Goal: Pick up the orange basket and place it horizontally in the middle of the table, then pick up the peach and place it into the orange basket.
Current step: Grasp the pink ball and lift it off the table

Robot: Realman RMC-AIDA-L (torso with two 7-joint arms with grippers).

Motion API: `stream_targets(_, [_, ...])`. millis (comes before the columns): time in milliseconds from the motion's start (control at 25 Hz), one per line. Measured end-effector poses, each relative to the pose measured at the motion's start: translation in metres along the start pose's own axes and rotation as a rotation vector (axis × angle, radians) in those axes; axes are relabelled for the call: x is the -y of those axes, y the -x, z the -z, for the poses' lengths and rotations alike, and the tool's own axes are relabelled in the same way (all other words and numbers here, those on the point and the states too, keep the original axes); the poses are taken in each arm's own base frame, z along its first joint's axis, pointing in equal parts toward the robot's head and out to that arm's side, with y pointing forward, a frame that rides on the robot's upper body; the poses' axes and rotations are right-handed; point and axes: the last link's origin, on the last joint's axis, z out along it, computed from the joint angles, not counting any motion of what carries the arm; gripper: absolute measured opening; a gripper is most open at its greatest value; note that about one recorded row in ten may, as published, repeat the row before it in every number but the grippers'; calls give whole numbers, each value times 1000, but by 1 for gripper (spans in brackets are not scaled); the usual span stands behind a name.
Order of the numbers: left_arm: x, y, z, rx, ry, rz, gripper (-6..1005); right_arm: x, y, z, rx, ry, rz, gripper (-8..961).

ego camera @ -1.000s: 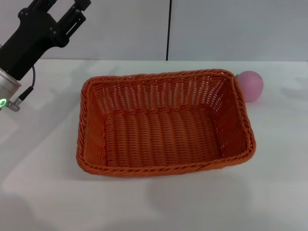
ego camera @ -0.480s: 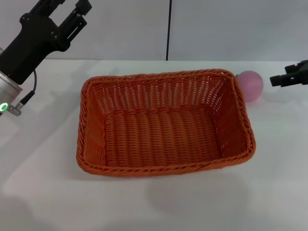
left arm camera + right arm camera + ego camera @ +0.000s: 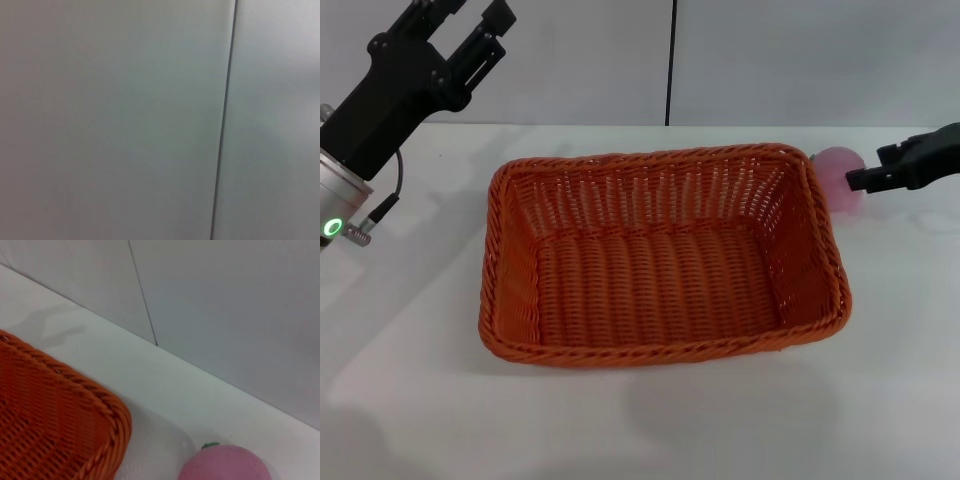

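Observation:
The orange basket (image 3: pixel 660 262) lies lengthwise across the middle of the white table (image 3: pixel 410 330), open side up and with nothing in it. The pale pink peach (image 3: pixel 832 166) sits on the table just past the basket's far right corner. My right gripper (image 3: pixel 865 172) reaches in from the right edge, open, with its tips at the peach's right side and covering part of it. The right wrist view shows the peach (image 3: pixel 225 464) with its green stem beside the basket's corner (image 3: pixel 65 425). My left gripper (image 3: pixel 468 14) hangs open and high at the far left, holding nothing.
A grey wall with a dark vertical seam (image 3: pixel 671 60) stands behind the table. The left wrist view shows only that wall (image 3: pixel 115 120). Bare tabletop lies in front of the basket and to its left.
My right gripper came in from the right edge and moved left until it reached the peach. The left arm drifted slightly down and right. The basket and peach stayed put.

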Motion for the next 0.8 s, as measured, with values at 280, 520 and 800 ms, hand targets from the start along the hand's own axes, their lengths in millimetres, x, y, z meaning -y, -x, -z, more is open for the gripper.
stream_targets(280, [-3,1,0,-7,6,19,633,-4,-2,-15,-20,-16,33,631])
stream_targets(520, [-5,2,1,-12,5,30,629,-10,-3,-25,-18,-24,56,557])
stream_targets(800, [-5,3,2,-12,3,37,624,-11,-5,-28,-11,-30,63,458])
